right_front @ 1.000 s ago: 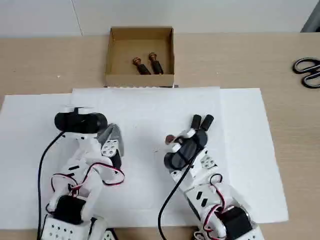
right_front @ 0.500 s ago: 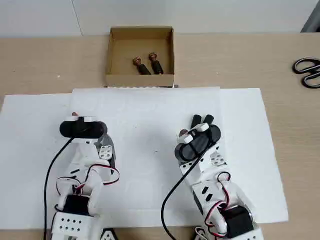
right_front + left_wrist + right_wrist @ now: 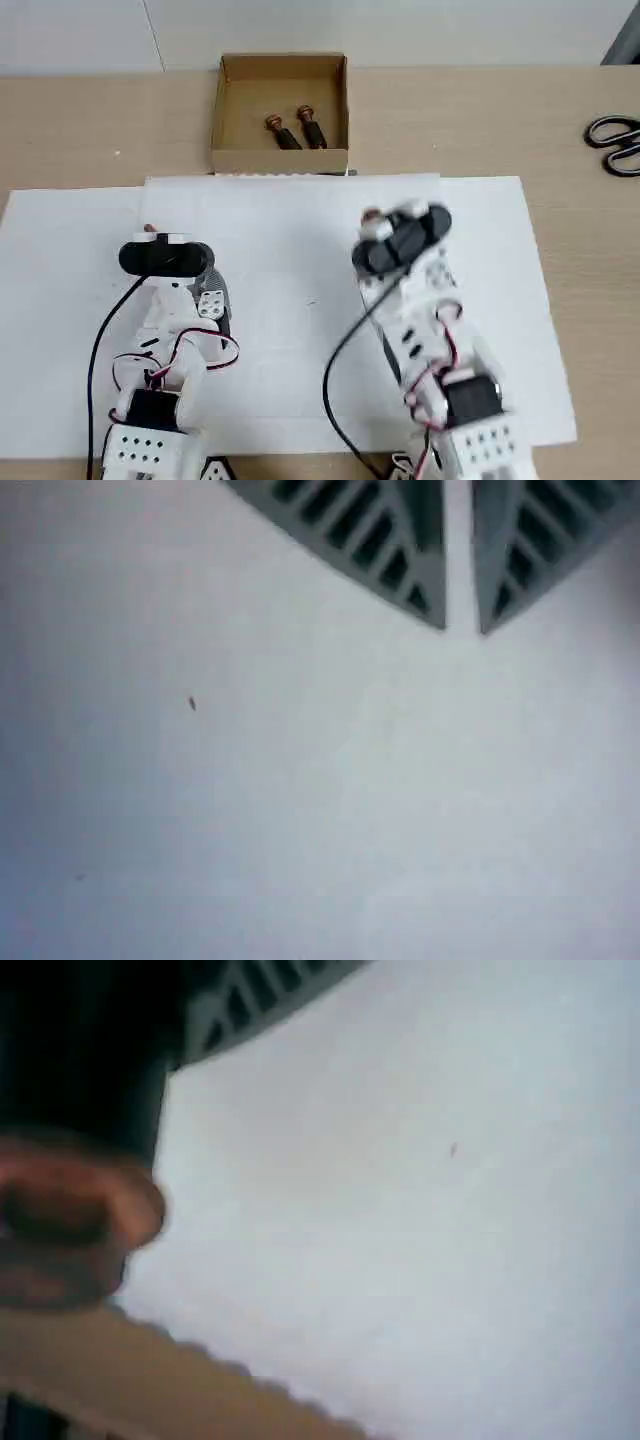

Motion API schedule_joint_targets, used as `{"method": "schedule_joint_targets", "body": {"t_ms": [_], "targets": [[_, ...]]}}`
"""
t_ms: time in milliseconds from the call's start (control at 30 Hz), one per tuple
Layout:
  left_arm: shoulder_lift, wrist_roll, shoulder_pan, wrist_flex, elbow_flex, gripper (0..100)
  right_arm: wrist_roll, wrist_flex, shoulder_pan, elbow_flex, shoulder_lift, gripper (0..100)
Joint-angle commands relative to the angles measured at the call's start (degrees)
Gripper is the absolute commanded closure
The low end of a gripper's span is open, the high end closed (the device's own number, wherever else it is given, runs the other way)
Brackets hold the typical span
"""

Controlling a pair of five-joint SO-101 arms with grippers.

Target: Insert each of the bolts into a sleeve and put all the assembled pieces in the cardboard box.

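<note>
The cardboard box [image 3: 228,110] stands at the far middle of the table, with two bolts in black sleeves [image 3: 296,128] lying inside. My right gripper [image 3: 385,222] hangs over the white paper, short of the box, shut on a black sleeve [image 3: 80,1070] with a copper bolt head [image 3: 80,1222] sticking out; that head [image 3: 371,214] also peeks out in the high view. A grey finger [image 3: 255,1000] presses against the sleeve. My left arm [image 3: 165,257] is over the paper's left part. Its gripper [image 3: 463,625] is shut, only a thin slit between the fingertips, nothing held.
A large white paper sheet [image 3: 300,240] covers the near table; bare wood [image 3: 150,1380] lies beyond its far edge. Black scissors [image 3: 615,143] lie at the far right edge. Cables trail from both arms toward the front.
The right arm has carried the bolt and sleeve away from the front, toward the box. The left arm straightened a second ago and has stayed still since.
</note>
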Motion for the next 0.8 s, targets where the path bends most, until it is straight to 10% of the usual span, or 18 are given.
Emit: {"method": "schedule_joint_targets", "body": {"t_ms": [0, 767], "targets": [[-0.7, -0.1, -0.2, -1.5, -0.4, 99, -0.3, -5.8, 0.9, -16.5, 19.0, 99.5], [-0.7, 0.0, -0.3, -1.1, -0.3, 99, 1.8, -8.8, -0.7, -105.5, 106.0, 99.5]]}}
